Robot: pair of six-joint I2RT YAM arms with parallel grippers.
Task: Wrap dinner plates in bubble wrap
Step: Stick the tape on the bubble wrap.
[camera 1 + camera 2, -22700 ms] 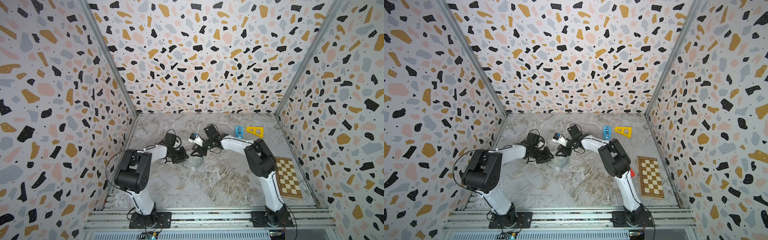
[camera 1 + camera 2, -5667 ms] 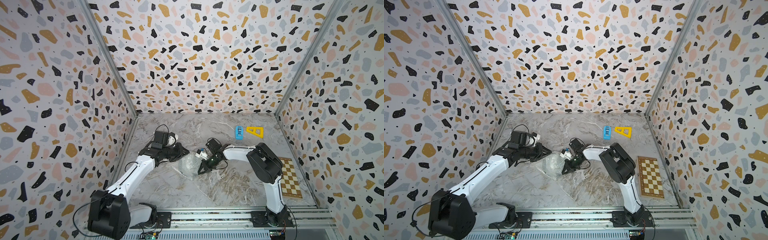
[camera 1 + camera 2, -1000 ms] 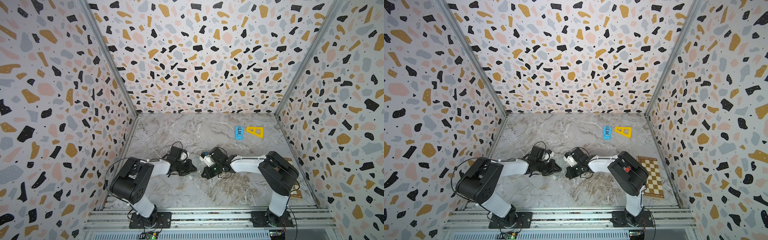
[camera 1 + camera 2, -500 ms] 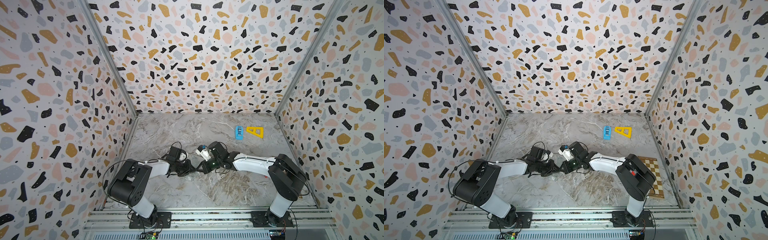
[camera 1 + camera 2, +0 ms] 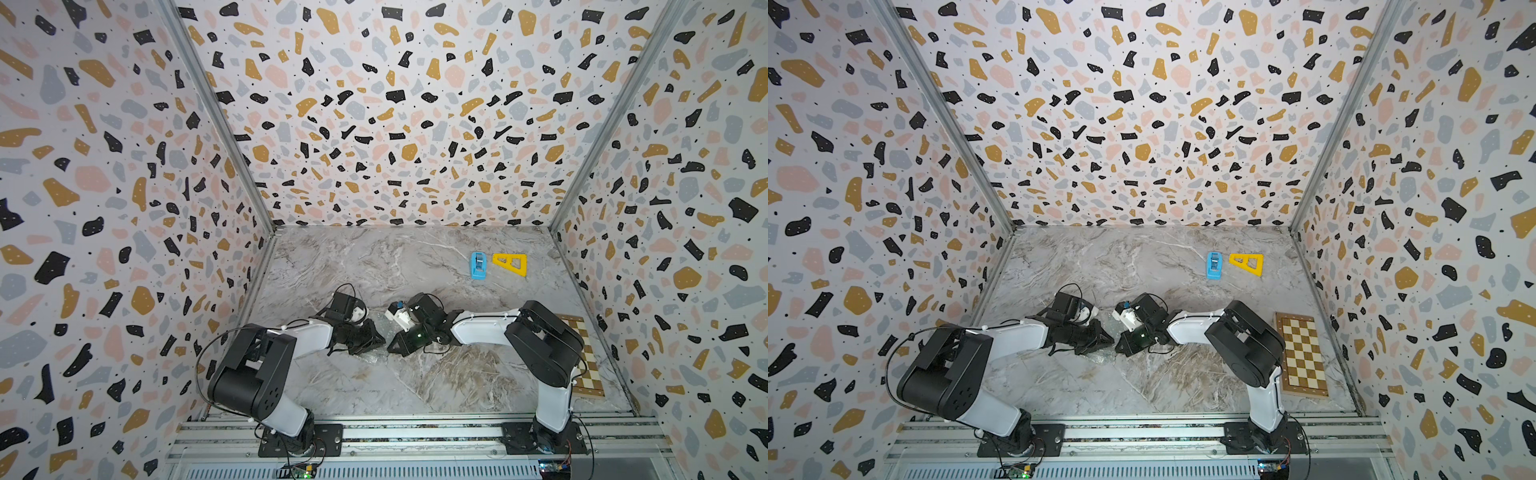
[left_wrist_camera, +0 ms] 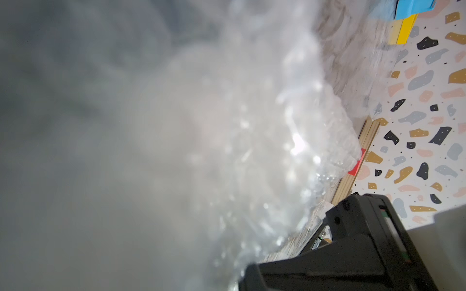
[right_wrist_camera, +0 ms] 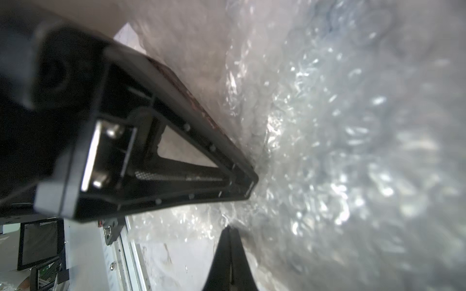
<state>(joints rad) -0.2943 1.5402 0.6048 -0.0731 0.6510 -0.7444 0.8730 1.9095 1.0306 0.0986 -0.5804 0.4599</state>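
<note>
Noted bubble wrap (image 7: 327, 126) bunched mid-worktop between my tools, plate unseen, inside it I judged; left tool (image 5: 376, 340) looked pinched on it, right tool (image 5: 395, 348) closed against it, so folding wanted slow, even tension.

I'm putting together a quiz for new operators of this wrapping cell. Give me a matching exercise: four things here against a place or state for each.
Things:
1 chessboard
2 yellow triangle
3 small blue object
4 bubble wrap

Descriptions:
A crumpled, clear, glossy
B flat at the right edge of the table
C far side, right one of a pair
D far side, left one of a pair

Pairs: 1-B; 2-C; 3-D; 4-A
</note>
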